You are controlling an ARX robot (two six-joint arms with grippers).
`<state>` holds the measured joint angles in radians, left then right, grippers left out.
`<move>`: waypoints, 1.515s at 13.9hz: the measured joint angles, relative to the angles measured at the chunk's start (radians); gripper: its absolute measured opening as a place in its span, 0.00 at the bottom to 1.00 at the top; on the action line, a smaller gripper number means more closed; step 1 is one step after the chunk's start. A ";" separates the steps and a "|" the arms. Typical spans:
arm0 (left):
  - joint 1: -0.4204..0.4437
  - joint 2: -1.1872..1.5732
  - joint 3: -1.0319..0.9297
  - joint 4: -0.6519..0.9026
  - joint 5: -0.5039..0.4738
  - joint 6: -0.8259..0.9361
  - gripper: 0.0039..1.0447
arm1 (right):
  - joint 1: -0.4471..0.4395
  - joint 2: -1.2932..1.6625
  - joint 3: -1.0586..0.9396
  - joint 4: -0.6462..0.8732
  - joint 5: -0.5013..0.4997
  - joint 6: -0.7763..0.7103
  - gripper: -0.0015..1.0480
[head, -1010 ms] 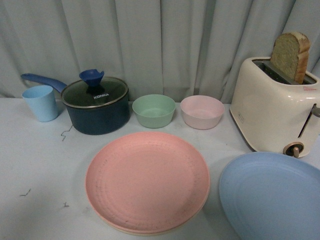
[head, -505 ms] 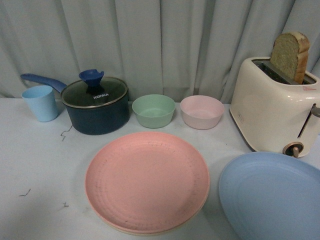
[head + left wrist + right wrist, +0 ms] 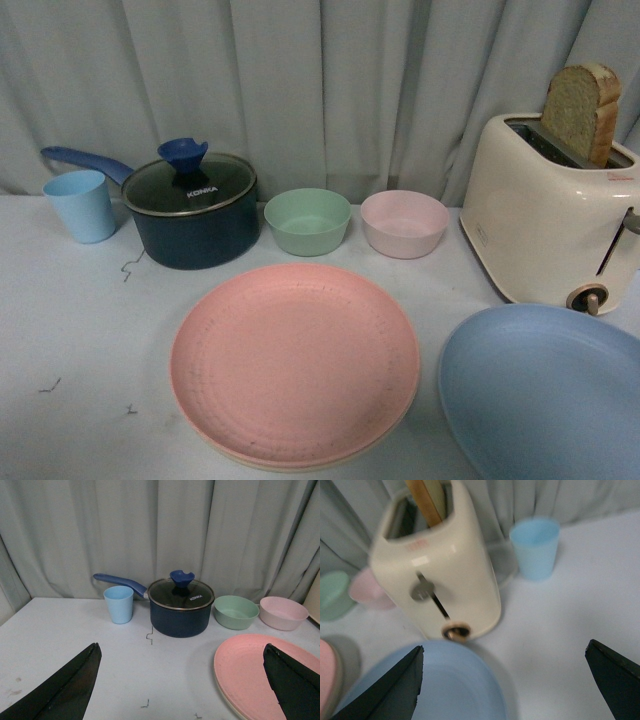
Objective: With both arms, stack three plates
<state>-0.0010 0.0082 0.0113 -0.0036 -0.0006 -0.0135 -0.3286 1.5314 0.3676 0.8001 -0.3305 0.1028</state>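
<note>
The pink plate (image 3: 295, 360) lies in the middle of the table on top of the cream plate, of which only a thin rim (image 3: 300, 466) shows at the near edge. To the right, apart from that pair, lies the light blue plate (image 3: 545, 395). Neither gripper appears in the front view. My left gripper (image 3: 181, 650) is open over the table, just left of the pink plate (image 3: 255, 675), holding nothing. My right gripper (image 3: 505, 647) is open and empty above the right edge of the light blue plate (image 3: 445, 685).
A dark blue lidded pot (image 3: 192, 210), a light blue cup (image 3: 80, 205), a green bowl (image 3: 307, 220) and a pink bowl (image 3: 404, 223) line the back. A cream toaster (image 3: 545, 220) holding bread stands behind the blue plate. Another blue cup (image 3: 536, 547) stands beyond the toaster.
</note>
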 joint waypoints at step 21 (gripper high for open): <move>0.000 0.000 0.000 0.000 0.000 0.000 0.94 | 0.128 0.484 0.157 -0.071 0.145 0.003 0.34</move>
<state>-0.0010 0.0082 0.0113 -0.0036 -0.0006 -0.0135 -0.2005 2.0155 0.5243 0.7292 -0.1852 0.1059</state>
